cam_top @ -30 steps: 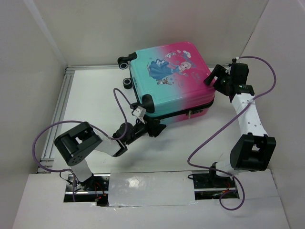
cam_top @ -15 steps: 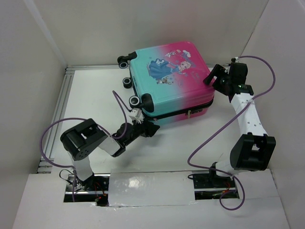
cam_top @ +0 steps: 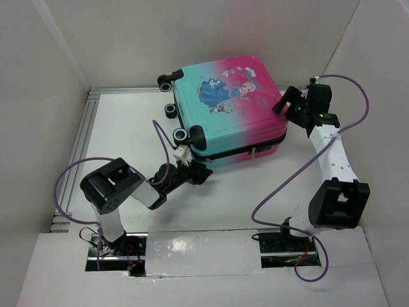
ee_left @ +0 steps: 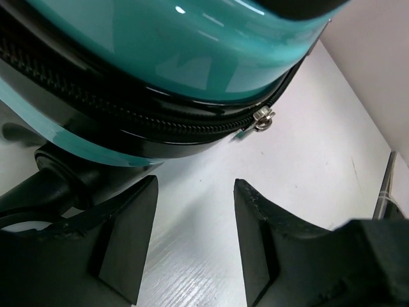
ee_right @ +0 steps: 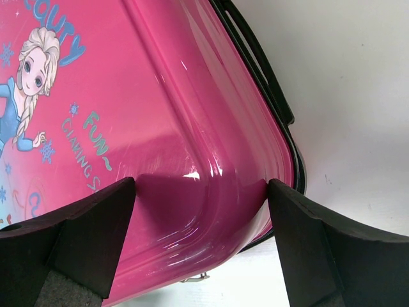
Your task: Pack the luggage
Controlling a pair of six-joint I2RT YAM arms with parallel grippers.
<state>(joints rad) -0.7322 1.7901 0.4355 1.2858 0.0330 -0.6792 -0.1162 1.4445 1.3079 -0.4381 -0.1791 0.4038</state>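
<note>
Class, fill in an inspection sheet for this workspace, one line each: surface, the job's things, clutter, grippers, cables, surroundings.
Surface: white table, flat and evenly lit.
Job's things: luggage lies flat and closed, print side up; zip pull hangs on the near side; black wheels are at its left end.
Clutter: nothing seen.
Grippers: left gripper is open and empty, low beside the teal zip edge; right gripper is open, jaws either side of the pink corner, contact unclear.
Cables: purple cables loop from both arms; the right one drapes over the table.
Surroundings: white walls; metal rail along the left edge.
</note>
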